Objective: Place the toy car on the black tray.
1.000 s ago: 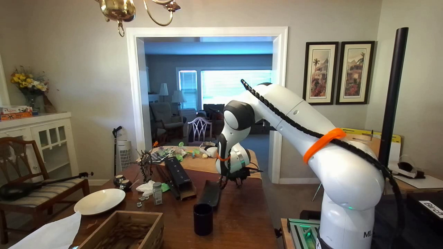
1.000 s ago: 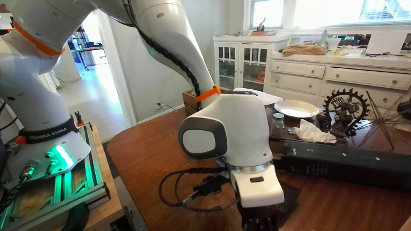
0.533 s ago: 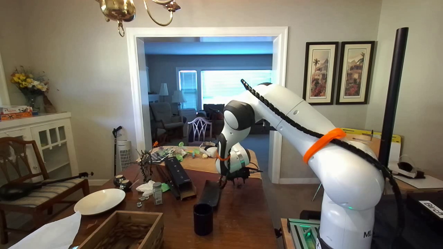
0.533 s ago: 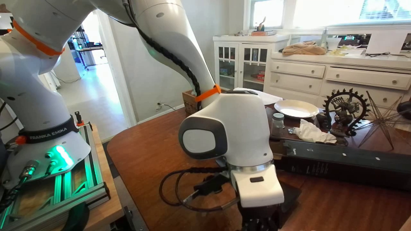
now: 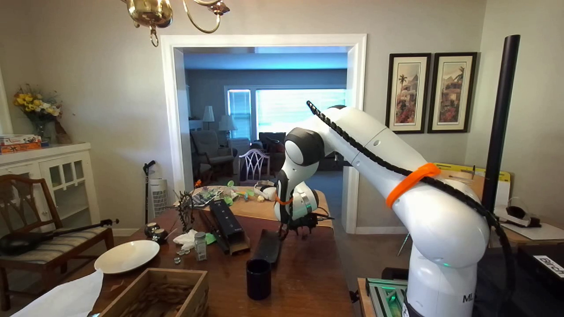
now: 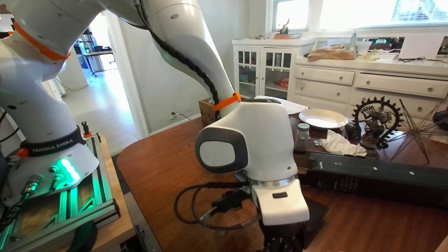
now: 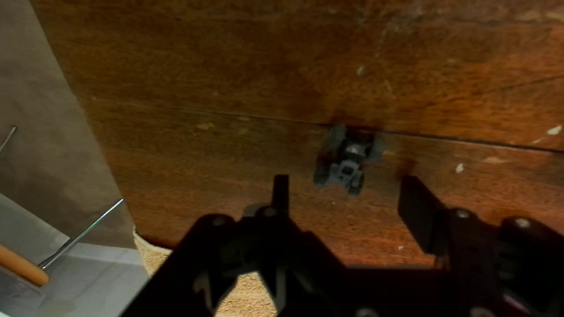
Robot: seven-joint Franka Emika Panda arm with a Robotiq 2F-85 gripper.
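Tabletop [image 7: 211,75], toy car [image 7: 348,164] below jaws

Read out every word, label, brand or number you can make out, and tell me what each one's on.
"FRANKA EMIKA": on the black band.
"Birch": on the white label.
"ML", perhaps cut short: on the arm's base.
Too small to read: print on the long black box and orange box.

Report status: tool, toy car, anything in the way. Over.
Tool open, holding nothing. Toy car on the table, not yet gripped. Black cup by one end of the black tray, may crowd placement there.
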